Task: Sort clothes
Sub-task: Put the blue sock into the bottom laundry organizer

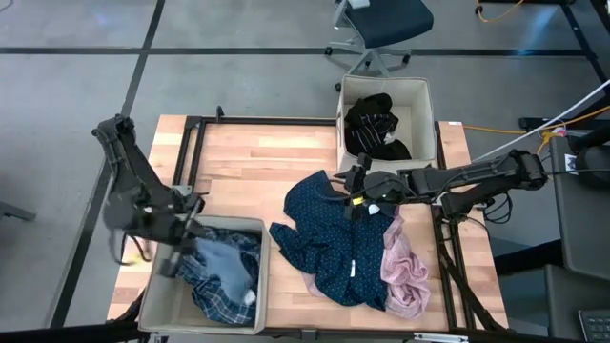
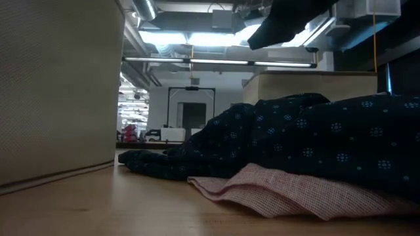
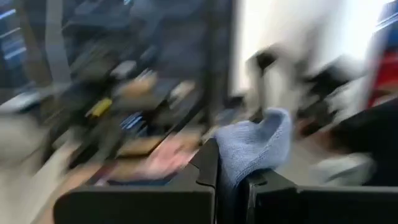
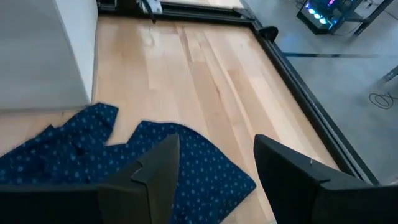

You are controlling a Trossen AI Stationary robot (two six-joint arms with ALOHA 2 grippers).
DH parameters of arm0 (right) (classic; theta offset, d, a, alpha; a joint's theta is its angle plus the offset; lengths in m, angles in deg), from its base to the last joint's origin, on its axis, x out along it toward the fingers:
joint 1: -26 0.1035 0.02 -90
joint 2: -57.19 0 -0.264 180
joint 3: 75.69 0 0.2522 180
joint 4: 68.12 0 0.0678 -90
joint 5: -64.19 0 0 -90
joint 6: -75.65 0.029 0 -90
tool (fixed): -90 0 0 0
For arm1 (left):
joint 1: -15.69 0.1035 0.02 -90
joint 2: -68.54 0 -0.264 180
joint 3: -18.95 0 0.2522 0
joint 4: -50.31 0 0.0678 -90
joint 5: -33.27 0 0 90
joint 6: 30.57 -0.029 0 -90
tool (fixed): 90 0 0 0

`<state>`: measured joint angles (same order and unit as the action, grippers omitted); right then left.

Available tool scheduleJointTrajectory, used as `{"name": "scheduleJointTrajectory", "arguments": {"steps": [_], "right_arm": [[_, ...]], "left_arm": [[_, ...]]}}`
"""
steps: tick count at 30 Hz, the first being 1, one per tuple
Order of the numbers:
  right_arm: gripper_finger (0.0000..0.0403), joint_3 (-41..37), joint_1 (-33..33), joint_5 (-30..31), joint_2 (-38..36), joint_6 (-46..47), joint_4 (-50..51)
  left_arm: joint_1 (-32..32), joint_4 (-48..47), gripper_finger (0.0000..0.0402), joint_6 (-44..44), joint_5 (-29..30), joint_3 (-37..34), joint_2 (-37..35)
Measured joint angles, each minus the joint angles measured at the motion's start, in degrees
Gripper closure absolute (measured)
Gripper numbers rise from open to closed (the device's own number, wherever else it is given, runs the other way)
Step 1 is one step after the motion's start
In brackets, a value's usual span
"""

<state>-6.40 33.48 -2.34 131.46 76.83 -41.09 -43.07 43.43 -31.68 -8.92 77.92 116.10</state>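
Tabletop: left tool (image 1: 179, 250) pinches blue cloth (image 3: 252, 149).

High view: I am looking straight down on the whole table (image 1: 286, 152), both arms reaching in from its sides. Low view: I am looking level across the tabletop from very near the navy shirt (image 2: 315, 137) and pink cloth (image 2: 289, 190), facing the room behind; a box (image 2: 59, 85) wall is filling the side. Left wrist view: I am looking past the left gripper (image 3: 231, 186), close on a blue cloth (image 3: 255, 146). Right wrist view: I am looking down past the right gripper (image 4: 217, 174), near the tabletop. The high, low and right wrist views are sharing the navy shirt.
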Motion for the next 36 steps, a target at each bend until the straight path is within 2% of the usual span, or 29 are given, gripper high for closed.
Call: {"name": "scheduleJointTrajectory", "arguments": {"steps": [3, 5, 10, 14, 20, 28, 30, 34, 36], "right_arm": [[0.0194, 0.0, 0.0, 0.7, 0.6, -0.4, 0.6], [0.0194, 0.0, 0.0, 1.0, 0.7, -0.5, 0.5], [0.0194, 0.0, 0.0, 1.0, 0.7, -0.1, 2.0], [0.0194, 0.0, 0.0, 1.0, 0.7, -0.2, 1.9], [0.0194, 0.0, 0.0, 1.0, 0.7, -0.4, 1.9], [0.0194, 0.0, 0.0, 1.0, 0.7, -0.4, 1.9], [0.0194, 0.0, 0.0, 1.0, 0.7, -0.4, 1.9], [0.0194, 0.0, 0.0, 1.0, 0.7, -0.4, 1.9], [0.0194, 0.0, 0.0, 1.0, 0.7, -0.4, 1.9]], "left_arm": [[1.3, -11.2, 0.0399, 8.6, 9.4, -0.1, 1.3], [2.3, -18.5, 0.0399, 15.2, 12.4, -0.1, 2.2], [4.6, -35.1, 0.0398, 34.7, 11.9, -0.1, 5.7], [6.2, -39.8, 0.0398, 44.7, 11.5, -2.2, 9.7], [8.3, -40.3, 0.0398, 49.4, 8.8, -3.6, 13.8], [12.9, -41.3, 0.0391, 50.4, -2.0, -3.6, 13.9], [13.8, -41.9, 0.0369, 50.4, -3.3, -3.5, 13.9], [15.2, -42.6, 0.0302, 49.6, -5.8, -3.3, 13.6], [15.7, -42.8, 0.0270, 49.5, -10.0, -2.3, 13.2]]}}
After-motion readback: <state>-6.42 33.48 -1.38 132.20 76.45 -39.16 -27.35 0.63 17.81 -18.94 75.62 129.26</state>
